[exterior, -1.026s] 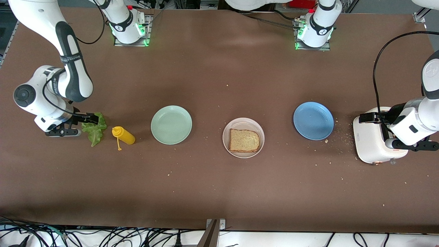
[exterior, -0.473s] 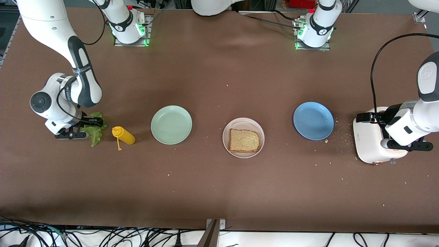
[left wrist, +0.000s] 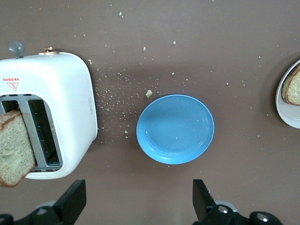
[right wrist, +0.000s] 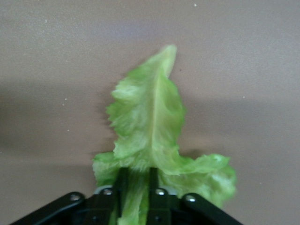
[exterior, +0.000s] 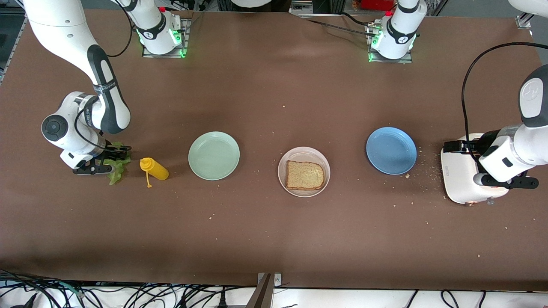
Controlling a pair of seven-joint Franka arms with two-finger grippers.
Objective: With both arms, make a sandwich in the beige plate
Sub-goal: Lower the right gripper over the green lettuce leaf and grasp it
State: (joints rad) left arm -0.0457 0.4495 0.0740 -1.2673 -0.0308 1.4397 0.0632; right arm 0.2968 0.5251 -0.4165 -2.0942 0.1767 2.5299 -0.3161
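The right tool (right wrist: 136,187) was pinched on the ruffled green lettuce leaf (right wrist: 150,122) lying on the desk (exterior: 274,239) beside the yellow squeeze bottle (exterior: 155,169). The left tool (left wrist: 138,201) hung spread over the glossy white toaster (left wrist: 65,108). One speckled bread slice (exterior: 305,175) lay on the round beige plate (exterior: 284,164).

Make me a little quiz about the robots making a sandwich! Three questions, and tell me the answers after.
1. True or false: the beige plate has one slice of bread on it.
2. What is the right gripper pinching? A) the yellow bottle B) the lettuce leaf C) the green plate
3. Fill in: the second bread slice sticks up out of the white ____, below the open left gripper.

Key: 1 true. 2 B, the fingers are closed on the leaf's wide end. 3 toaster, standing beside the blue plate at the left arm's end of the table.
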